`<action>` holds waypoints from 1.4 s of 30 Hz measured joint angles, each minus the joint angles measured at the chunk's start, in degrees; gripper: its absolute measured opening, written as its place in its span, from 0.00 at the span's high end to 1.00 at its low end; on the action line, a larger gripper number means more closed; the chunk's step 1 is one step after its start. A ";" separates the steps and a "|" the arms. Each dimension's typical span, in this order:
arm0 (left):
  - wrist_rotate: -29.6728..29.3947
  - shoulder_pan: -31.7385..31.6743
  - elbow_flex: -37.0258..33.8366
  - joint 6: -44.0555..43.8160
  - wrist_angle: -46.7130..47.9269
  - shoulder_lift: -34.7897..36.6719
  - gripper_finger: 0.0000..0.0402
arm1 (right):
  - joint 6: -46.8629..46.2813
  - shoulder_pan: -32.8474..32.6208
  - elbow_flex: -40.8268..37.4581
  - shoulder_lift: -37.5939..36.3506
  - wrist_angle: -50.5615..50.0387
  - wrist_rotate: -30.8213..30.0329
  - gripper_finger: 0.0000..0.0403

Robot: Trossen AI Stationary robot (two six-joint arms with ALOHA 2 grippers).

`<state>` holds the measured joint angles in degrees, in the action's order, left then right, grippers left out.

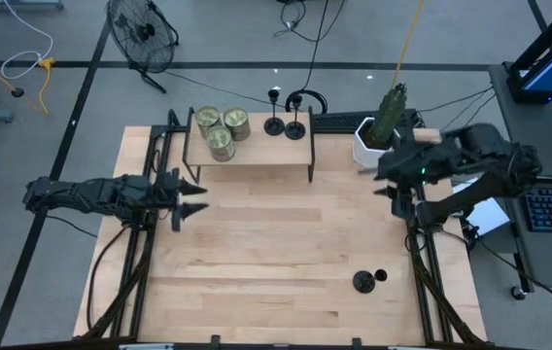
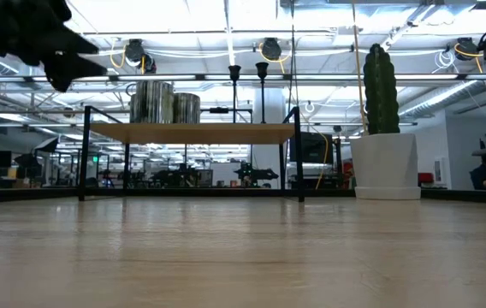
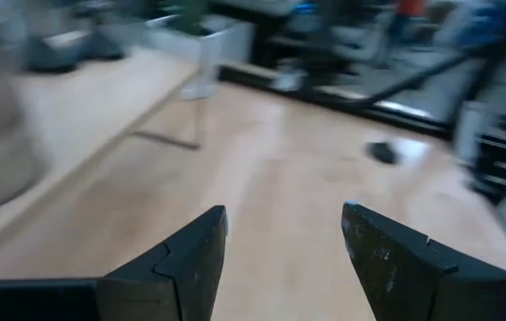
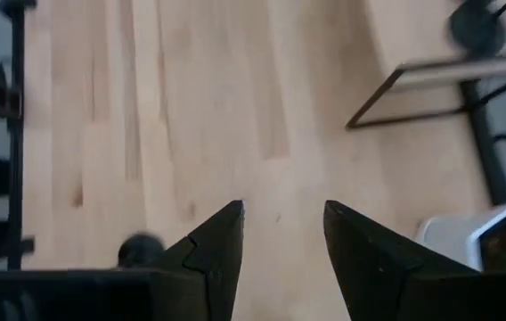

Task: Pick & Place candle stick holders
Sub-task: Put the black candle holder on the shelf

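Holder (image 1: 364,281): near right, standing upright; light, rigid, top-heavy upright; grasp at thin stem.
Left gripper (image 1: 194,197): parted, empty.
Right gripper (image 1: 385,189): parted, empty.

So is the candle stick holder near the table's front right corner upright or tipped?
Upright. The candle stick holder shows from above only as a dark disc beside a smaller dark spot; no other view shows it clearly.

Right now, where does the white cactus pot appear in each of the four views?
High view: white cactus pot, at the table's far right corner.
Low view: right of centre, standing on the table.
Left wrist view: blurred, far off past the shelf's leg.
Right wrist view: only a corner of its rim shows.
Shared landmark: the wooden shelf beside the pot.
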<state>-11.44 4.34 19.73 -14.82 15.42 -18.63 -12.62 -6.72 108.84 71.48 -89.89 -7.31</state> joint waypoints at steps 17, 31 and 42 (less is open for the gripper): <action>0.48 9.66 -10.78 -0.17 -11.79 4.96 0.42 | -23.12 -15.33 -22.77 -7.22 0.09 6.38 0.62; -0.61 12.98 -12.55 1.09 -6.53 10.55 0.42 | -30.77 -23.37 -25.48 -4.29 5.42 10.47 0.62; -0.57 15.01 -12.57 0.97 -6.10 11.34 0.42 | -32.50 -28.00 -25.51 -0.43 6.71 10.45 0.62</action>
<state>-12.01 19.35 7.16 -13.85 9.32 -7.29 -45.12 -34.72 83.33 71.05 -83.18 3.14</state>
